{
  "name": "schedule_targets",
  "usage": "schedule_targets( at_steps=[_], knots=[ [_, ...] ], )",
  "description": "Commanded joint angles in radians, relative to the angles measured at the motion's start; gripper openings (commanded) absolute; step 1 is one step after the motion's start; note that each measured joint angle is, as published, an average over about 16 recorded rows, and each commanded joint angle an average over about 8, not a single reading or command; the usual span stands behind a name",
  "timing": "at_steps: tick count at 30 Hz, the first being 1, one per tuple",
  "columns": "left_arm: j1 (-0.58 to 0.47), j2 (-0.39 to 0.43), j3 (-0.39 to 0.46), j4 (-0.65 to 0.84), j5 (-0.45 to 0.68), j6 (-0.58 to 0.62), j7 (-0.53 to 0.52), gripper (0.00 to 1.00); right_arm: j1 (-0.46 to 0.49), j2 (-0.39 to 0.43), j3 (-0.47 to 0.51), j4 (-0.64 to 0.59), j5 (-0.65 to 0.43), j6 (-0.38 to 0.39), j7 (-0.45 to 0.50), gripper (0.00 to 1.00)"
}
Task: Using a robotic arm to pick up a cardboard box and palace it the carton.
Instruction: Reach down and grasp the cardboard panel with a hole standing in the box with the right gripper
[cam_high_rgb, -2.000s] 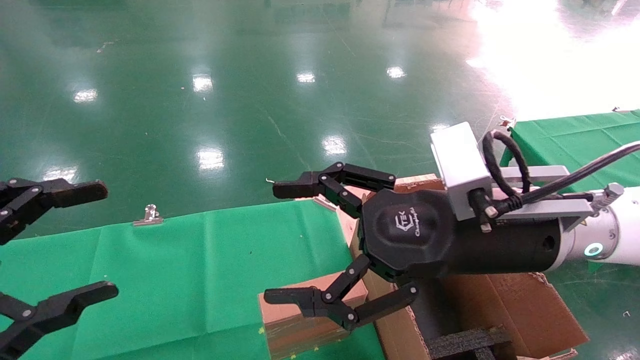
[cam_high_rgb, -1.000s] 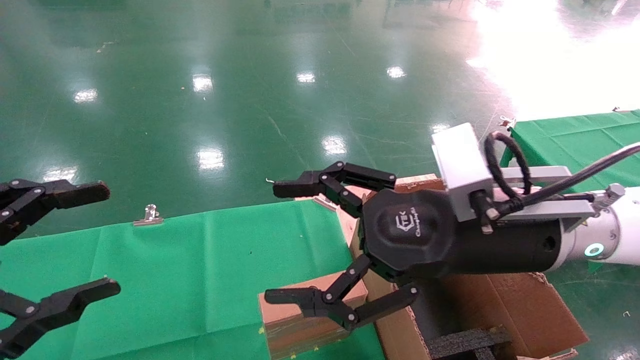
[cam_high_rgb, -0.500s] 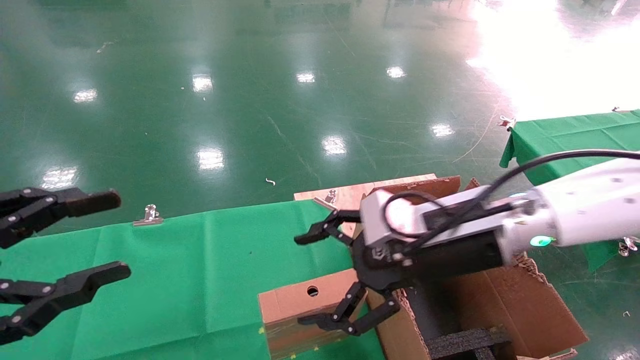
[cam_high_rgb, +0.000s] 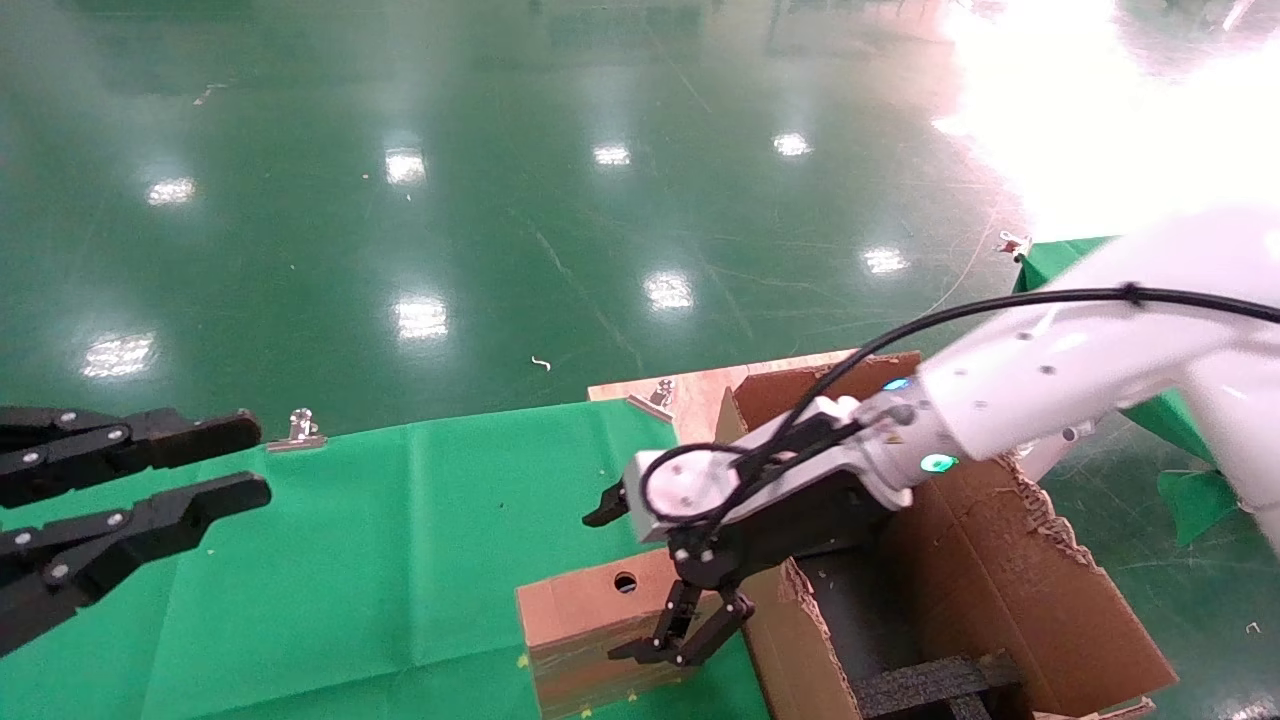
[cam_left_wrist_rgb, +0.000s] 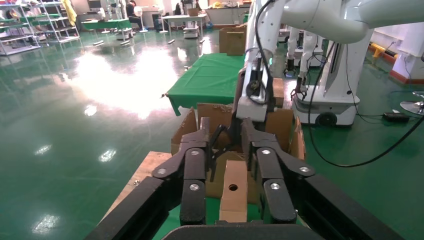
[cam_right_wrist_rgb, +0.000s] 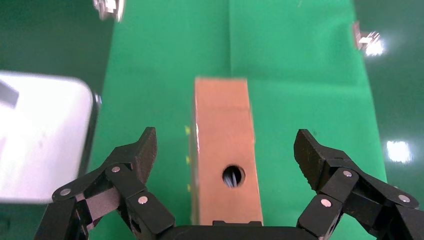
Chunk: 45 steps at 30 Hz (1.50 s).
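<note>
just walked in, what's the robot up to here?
The right gripper is open and poised over the cardboard box, fingers straddling it without touching, as the right wrist view shows. The box sits on the green cloth right beside the carton, not yet picked up. The left gripper hangs idle at the left, nearly closed and holding nothing.

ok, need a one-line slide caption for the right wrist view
Right end effector open above the cardboard box, fingers straddling its long sides on the green cloth.

Robot test hall; glossy green floor (cam_high_rgb: 450, 230); shelving racks (cam_left_wrist_rgb: 35, 22); other white robots (cam_left_wrist_rgb: 325, 60); cloth-covered tables (cam_left_wrist_rgb: 210, 75)
</note>
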<state>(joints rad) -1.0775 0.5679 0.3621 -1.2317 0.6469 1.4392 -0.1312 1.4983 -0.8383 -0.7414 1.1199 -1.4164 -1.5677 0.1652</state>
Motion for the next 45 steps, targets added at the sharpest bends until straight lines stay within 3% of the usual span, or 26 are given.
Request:
schedule_targets(
  at_steps=[1, 14, 15, 19, 22, 23, 26, 28, 45],
  knots=[
    [0.000, 0.000, 0.000, 0.000, 0.000, 0.000, 0.000, 0.00, 0.023, -0.025, -0.031, -0.011, -0.038, 0.003, -0.003, 1.00],
    [0.000, 0.000, 0.000, 0.000, 0.000, 0.000, 0.000, 0.00, 0.115, -0.133, -0.176, -0.014, -0.208, 0.003, -0.007, 1.00],
    [0.000, 0.000, 0.000, 0.000, 0.000, 0.000, 0.000, 0.04, 0.118, -0.136, -0.184, -0.013, -0.213, 0.003, -0.008, 1.00],
    [0.000, 0.000, 0.000, 0.000, 0.000, 0.000, 0.000, 0.54, 0.126, -0.142, -0.209, -0.008, -0.221, 0.003, -0.008, 0.96],
    [0.000, 0.000, 0.000, 0.000, 0.000, 0.000, 0.000, 0.92, 0.131, -0.144, -0.222, -0.003, -0.225, 0.004, -0.007, 0.62],
    [0.000, 0.000, 0.000, 0.000, 0.000, 0.000, 0.000, 1.00, 0.134, -0.144, -0.227, -0.001, -0.228, 0.005, -0.007, 0.50],
    [0.000, 0.000, 0.000, 0.000, 0.000, 0.000, 0.000, 1.00, 0.139, -0.146, -0.237, 0.004, -0.234, 0.007, -0.008, 0.12],
    [0.000, 0.000, 0.000, 0.000, 0.000, 0.000, 0.000, 1.00, 0.142, -0.147, -0.241, 0.006, -0.237, 0.007, -0.009, 0.00],
    [0.000, 0.000, 0.000, 0.000, 0.000, 0.000, 0.000, 1.00, 0.137, -0.144, -0.233, 0.003, -0.230, 0.008, -0.008, 0.00]
  ],
)
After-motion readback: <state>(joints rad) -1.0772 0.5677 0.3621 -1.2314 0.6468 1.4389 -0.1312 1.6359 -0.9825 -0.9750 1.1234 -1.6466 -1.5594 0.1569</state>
